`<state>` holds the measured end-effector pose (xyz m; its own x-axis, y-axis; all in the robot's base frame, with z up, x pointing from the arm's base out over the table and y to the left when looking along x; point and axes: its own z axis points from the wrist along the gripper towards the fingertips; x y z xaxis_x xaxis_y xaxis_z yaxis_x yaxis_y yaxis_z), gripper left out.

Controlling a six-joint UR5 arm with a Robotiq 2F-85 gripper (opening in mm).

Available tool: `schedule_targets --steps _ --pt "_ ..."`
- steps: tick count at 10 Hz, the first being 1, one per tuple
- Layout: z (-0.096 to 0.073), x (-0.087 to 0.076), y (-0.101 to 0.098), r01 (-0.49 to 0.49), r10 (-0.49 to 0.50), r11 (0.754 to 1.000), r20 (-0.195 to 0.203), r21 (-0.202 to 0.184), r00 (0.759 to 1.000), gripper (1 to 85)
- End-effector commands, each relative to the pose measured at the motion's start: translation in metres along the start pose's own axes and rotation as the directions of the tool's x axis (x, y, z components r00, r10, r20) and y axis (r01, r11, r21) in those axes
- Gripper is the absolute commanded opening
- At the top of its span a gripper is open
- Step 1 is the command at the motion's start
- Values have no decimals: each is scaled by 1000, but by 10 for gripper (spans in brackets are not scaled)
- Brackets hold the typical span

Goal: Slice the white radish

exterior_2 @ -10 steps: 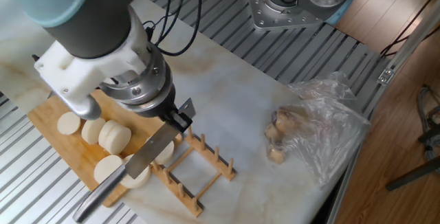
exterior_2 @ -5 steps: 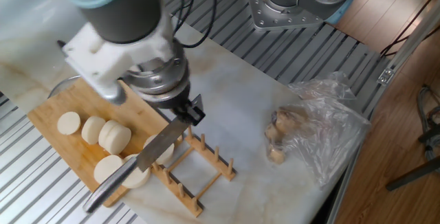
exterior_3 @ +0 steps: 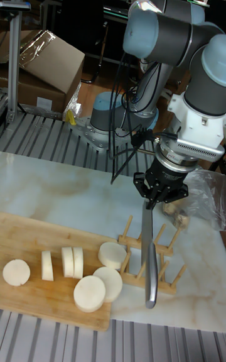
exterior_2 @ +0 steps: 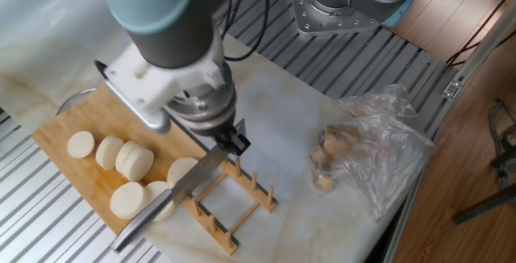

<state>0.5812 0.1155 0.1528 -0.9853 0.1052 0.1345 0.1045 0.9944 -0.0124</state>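
Gripping a knife point(exterior_3: 148, 255) by its upper end, the gripper point(exterior_3: 152, 202) hangs at mid-frame in the tall view, fingers closed on it, handle pointing down over the wooden rack point(exterior_3: 150, 260). White radish slices point(exterior_2: 129, 160) lie on the cutting board point(exterior_2: 81, 174) at the lower left of the fixed view. A plastic bag point(exterior_2: 385, 146) with brownish lumps sits right of centre on the table point(exterior_2: 274, 110).

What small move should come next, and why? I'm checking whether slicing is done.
Probably carry the knife on toward the wooden rack and set it down: the white radish already lies in separate rounds on the cutting board, and the knife hangs over the rack.
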Motion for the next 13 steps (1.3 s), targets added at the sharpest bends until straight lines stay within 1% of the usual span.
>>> schedule_targets --steps 1,3,5,6,8,9,10,13 --pt "17 0 3 0 0 1000 6 15 1000 13" --pt "27 -2 2 -4 3 1000 19 9 1000 13" --pt "38 -9 -4 -36 36 999 51 11 998 13" --pt "42 -6 -1 -38 38 999 45 -9 998 13" --pt "48 -2 -6 -31 30 999 46 21 998 13" --pt "50 -2 -7 -31 29 999 40 26 999 13" --pt "52 -2 -4 -29 28 999 37 16 999 13" --pt "57 2 -2 -24 24 1000 29 14 999 13"
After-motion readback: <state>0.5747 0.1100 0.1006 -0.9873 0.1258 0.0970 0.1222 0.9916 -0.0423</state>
